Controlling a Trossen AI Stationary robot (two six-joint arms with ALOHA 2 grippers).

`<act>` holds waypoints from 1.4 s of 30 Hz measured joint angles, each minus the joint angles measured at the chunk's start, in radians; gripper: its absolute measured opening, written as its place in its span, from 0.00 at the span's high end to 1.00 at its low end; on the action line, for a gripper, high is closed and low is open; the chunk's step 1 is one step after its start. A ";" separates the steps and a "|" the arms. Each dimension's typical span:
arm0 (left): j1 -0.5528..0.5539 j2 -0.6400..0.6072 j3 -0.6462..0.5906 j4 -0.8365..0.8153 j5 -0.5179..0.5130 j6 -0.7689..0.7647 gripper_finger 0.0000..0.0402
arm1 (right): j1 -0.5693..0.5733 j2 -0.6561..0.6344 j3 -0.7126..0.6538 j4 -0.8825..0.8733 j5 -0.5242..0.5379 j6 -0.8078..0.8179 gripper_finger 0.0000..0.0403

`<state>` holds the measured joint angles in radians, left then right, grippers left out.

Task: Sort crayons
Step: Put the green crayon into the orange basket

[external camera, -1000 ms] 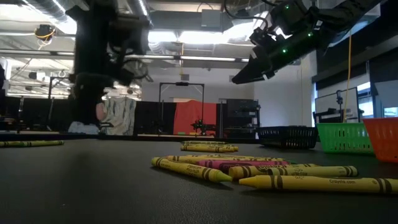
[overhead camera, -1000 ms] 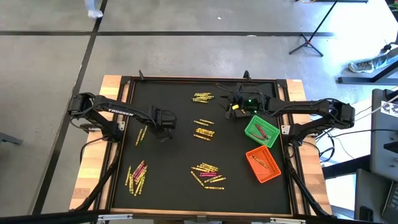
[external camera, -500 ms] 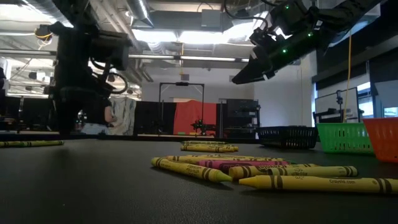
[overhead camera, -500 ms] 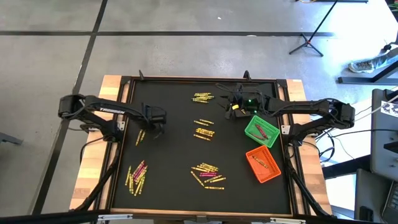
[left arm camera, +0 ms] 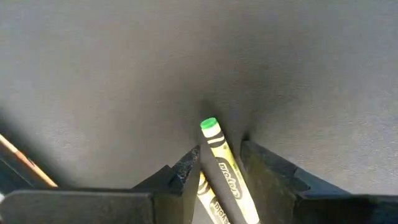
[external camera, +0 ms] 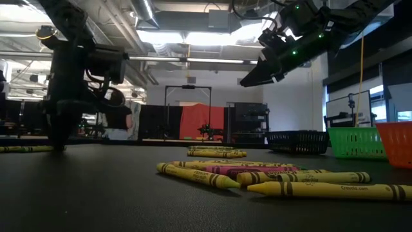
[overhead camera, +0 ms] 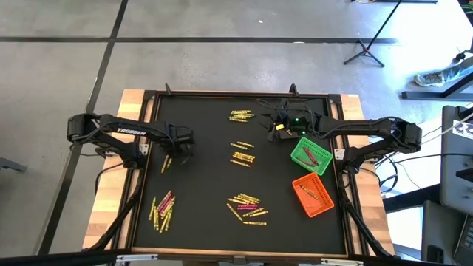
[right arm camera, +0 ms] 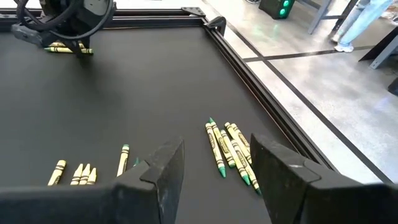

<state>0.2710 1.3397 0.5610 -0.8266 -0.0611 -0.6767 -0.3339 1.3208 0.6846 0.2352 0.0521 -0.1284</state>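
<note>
**Left gripper down on a crayon near the table's left edge**

Much stayed hard to read. In the left wrist view only one green-tipped crayon (left arm camera: 219,163) showed, its lower end cut off by the frame, and a second stick beside it showed between the fingers (left arm camera: 186,169), cut off the same way. From above, the left gripper (overhead camera: 177,142) covered the spot where it met the table (overhead camera: 199,192), so the small cluster of crayons (overhead camera: 167,162) near the left edge was partly lost under it. In the low view the far piles blurred into yellow streaks, and the black bin (external camera: 297,141) was little more than a dark outline beside the green bin (external camera: 357,143) and the orange bin (external camera: 394,143), the last cut off by the frame.

The left arm reached in from the left edge, its wrist pointed straight down, fingertips at the table surface. Its jaws stood narrowly apart with the green-tipped crayon lying between them; whether they pressed on it could not be told.

The right arm stretched in from the right edge, its gripper (overhead camera: 275,127) raised above the table near the far right corner, over the black bin, jaws apart and empty in the right wrist view.

Other crayons lay in loose groups: near the far edge (overhead camera: 241,115), at the centre (overhead camera: 242,155), toward the near edge (overhead camera: 247,207) and at the near left corner (overhead camera: 162,210). A few lay in the green and orange bins.
</note>
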 joint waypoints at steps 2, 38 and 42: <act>-0.001 0.001 0.000 0.005 0.009 0.005 0.72 | 0.000 0.000 0.000 0.000 0.000 0.000 0.55; -0.113 0.001 0.108 0.340 0.060 0.187 0.96 | 0.001 0.046 0.000 0.057 -0.135 0.027 0.41; -0.137 0.000 0.111 0.512 0.058 0.271 0.96 | 0.001 0.046 0.000 0.076 -0.251 0.021 0.32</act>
<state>0.1339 1.3396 0.6724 -0.3145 -0.0032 -0.4062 -0.3332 1.3670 0.6846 0.3107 -0.1986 -0.1072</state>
